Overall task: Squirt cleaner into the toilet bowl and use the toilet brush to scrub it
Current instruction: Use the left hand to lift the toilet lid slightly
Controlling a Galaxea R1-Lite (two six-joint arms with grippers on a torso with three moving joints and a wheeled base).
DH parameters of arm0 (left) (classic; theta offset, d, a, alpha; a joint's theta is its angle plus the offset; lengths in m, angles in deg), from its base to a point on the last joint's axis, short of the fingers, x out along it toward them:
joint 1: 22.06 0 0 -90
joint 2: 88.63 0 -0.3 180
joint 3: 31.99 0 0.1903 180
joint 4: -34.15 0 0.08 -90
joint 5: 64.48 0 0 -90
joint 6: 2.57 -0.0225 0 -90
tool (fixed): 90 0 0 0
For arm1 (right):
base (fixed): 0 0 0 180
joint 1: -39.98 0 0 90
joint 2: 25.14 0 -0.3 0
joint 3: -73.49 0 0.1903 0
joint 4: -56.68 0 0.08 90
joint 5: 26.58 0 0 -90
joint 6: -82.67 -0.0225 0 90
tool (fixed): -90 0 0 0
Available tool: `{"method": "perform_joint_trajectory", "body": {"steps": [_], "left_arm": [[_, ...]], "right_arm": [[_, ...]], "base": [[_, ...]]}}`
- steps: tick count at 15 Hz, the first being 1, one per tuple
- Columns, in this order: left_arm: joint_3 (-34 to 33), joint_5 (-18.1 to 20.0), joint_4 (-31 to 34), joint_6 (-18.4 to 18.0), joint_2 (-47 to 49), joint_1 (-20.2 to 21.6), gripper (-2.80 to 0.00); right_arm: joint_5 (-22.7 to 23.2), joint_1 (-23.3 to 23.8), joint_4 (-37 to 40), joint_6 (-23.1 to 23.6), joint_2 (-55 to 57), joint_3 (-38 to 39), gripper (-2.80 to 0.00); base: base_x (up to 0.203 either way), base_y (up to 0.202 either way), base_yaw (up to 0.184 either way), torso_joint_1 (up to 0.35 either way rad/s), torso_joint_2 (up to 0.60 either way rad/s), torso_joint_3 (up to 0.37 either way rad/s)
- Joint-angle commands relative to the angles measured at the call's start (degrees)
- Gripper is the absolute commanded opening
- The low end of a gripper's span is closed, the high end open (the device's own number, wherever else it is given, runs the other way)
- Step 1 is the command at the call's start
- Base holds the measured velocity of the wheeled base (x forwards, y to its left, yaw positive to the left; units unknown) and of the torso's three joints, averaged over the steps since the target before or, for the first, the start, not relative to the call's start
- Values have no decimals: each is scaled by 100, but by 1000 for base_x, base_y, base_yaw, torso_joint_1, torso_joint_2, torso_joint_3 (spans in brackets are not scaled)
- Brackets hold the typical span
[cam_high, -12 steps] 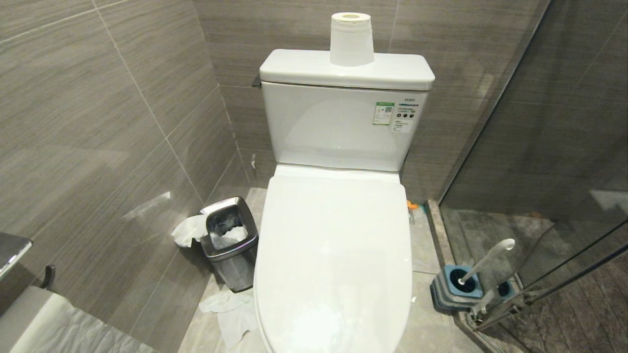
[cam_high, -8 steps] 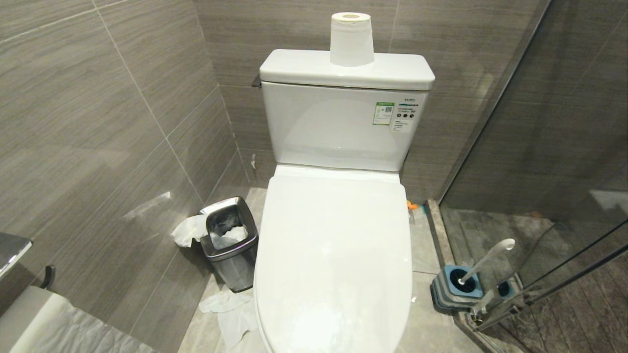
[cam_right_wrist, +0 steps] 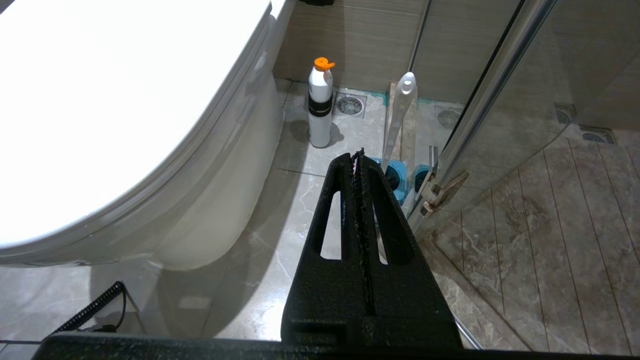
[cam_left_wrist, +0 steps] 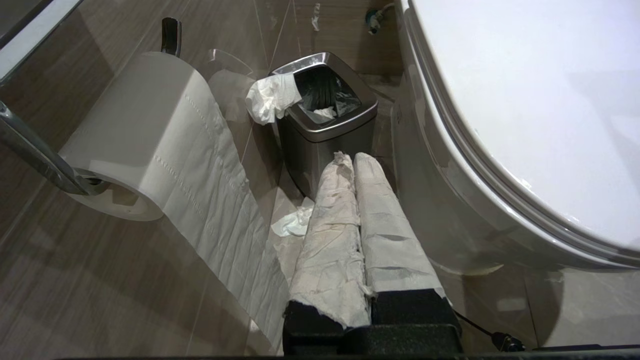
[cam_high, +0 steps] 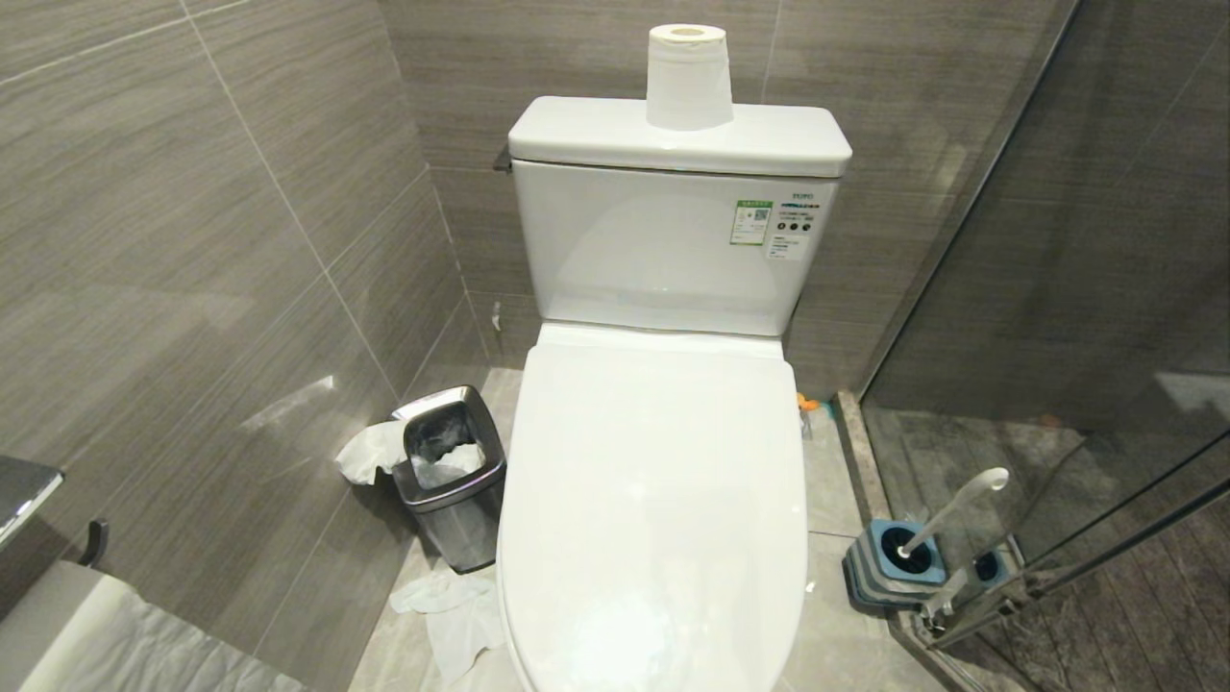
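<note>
Right fingers (cam_right_wrist: 359,160) pressed together, empty, low beside the toilet bowl (cam_right_wrist: 150,150). Left fingers (cam_left_wrist: 352,165) wrapped in tissue, likewise closed on nothing, on the bowl's other side near the steel bin (cam_left_wrist: 325,115).

Risks, as judged from here:
- Lid (cam_high: 653,500) down over the bowl; any squirt of cleaner wasted on the lid unless lifted first.
- Glossy lid, closed fingers: likely to slip on a lift.
- Glass shower door (cam_right_wrist: 490,90) close to the right arm; a wide swing liable to strike it.
- Tall, narrow bottle, easily toppled by a sideways nudge.

Just past the right fingertips: toilet brush (cam_right_wrist: 400,110), head down in its blue holder (cam_right_wrist: 395,175), handle leaning up toward the glass. Farther on, nearer the bowl: cleaner (cam_right_wrist: 320,105), upright on the floor, orange cap on top, apart from both fingers. In the head view, only the bottle's orange top behind the lid's edge.
</note>
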Motion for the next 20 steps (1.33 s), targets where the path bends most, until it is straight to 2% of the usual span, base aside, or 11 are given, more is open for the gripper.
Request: {"method": "perform_joint_trajectory", "body": {"steps": [1, 20], "left_arm": [[-9, -1, -3, -1, 0, -1, -280], [-9, -1, -3, -1, 0, 7, -280]], "right_arm": [[4, -4, 0, 0, 5, 2, -280], [4, 1, 0, 0, 5, 1, -280]], "base": [[0, 0, 0, 0, 0, 0], [0, 0, 0, 0, 0, 0]]}}
